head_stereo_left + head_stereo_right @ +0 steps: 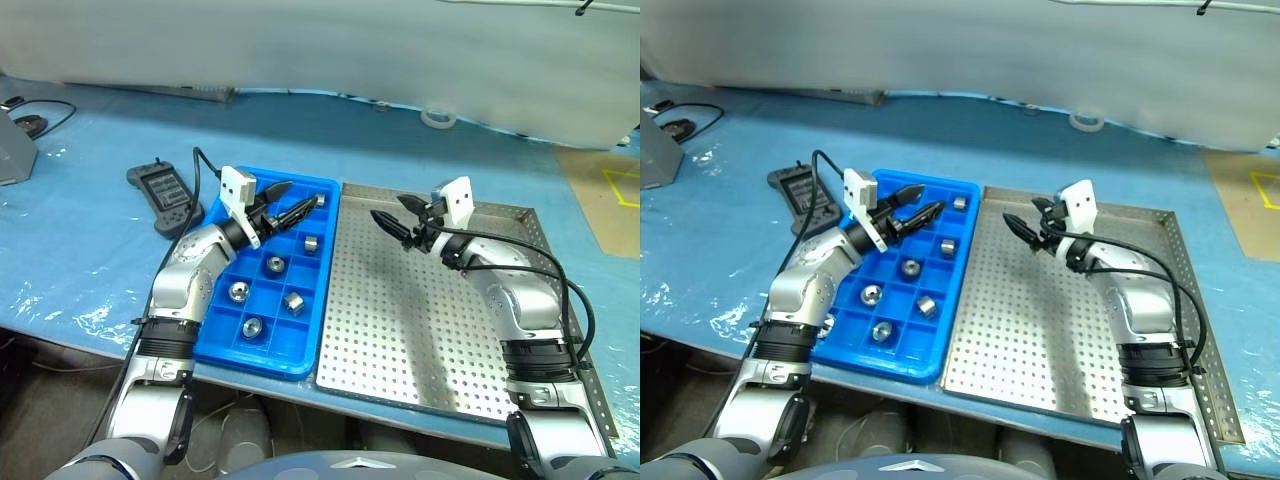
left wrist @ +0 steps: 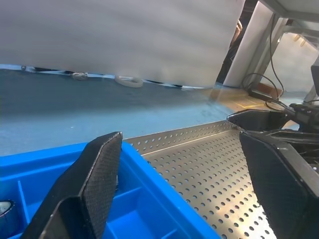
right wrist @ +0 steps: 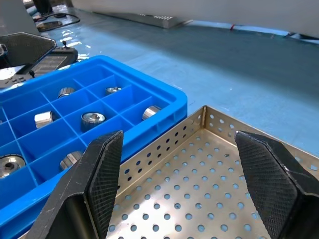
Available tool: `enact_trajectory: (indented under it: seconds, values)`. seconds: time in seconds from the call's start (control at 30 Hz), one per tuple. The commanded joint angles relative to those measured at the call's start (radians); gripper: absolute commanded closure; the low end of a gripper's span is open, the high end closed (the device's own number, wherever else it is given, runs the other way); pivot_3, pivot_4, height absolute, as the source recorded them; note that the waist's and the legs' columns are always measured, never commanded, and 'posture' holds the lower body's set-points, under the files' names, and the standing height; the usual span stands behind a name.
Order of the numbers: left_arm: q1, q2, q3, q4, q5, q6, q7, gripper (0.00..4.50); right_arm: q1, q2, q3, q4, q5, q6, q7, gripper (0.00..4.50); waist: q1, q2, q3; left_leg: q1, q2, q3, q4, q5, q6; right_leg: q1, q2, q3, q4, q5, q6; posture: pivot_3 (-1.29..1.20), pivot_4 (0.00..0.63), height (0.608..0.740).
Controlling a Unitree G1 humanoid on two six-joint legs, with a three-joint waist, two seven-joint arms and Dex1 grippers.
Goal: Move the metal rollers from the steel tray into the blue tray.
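Steel tray (image 1: 430, 330) floor is seen bare of rollers in the head views; near right corner shows to the right of the right forearm, and the near edge is partly masked by the arm. Blue tray (image 1: 268, 290) lies just beside the steel tray on its left, long sides touching or nearly so. Near left cells of the blue tray are only partly hidden by the left forearm.

Metal rollers (image 1: 275, 265) are seen inside the blue tray's compartments: six can be counted in the left eye view, one per cell, one of them just past the left gripper's tips near the far right corner. In the right wrist view roughly seven rollers (image 3: 92, 118) are made out, one cut off at the frame edge; exact count cannot be settled.

Left gripper (image 1: 296, 204) is held over the far end of the blue tray, fingers spread, nothing pinched between them. Right gripper (image 1: 398, 217) is held over the far left part of the steel tray, fingers spread wide, nothing between them. The two grippers face each other across the shared tray edge, apart.

A black handheld controller (image 1: 162, 196) is seen on the blue table cover (image 1: 90, 250), left of the left gripper, near the blue tray. A tape roll (image 1: 438, 118) lies far beyond the right gripper by the white backdrop
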Motion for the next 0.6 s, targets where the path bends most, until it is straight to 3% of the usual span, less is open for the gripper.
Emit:
enact_trajectory:
  seconds: [0.03,0.6]
  values:
    - [-0.002,0.001,0.016,-0.056,-0.004,-0.012,0.020,0.54,-0.049,0.002,0.001,0.005,-0.002,-0.034,0.014,0.76,0.001,0.000,0.000,0.000,0.000,0.000,0.000,0.000,0.000,0.000,0.000,0.000,0.000,0.000,0.000,0.09,0.150,0.740]
    - [0.012,0.013,0.020,-0.065,-0.001,-0.015,0.031,0.54,-0.064,0.000,0.008,0.025,-0.010,-0.034,0.026,0.76,0.022,0.001,0.000,0.000,0.000,0.000,0.000,0.000,0.000,0.000,0.000,0.000,0.000,0.000,0.000,0.11,0.150,0.740]
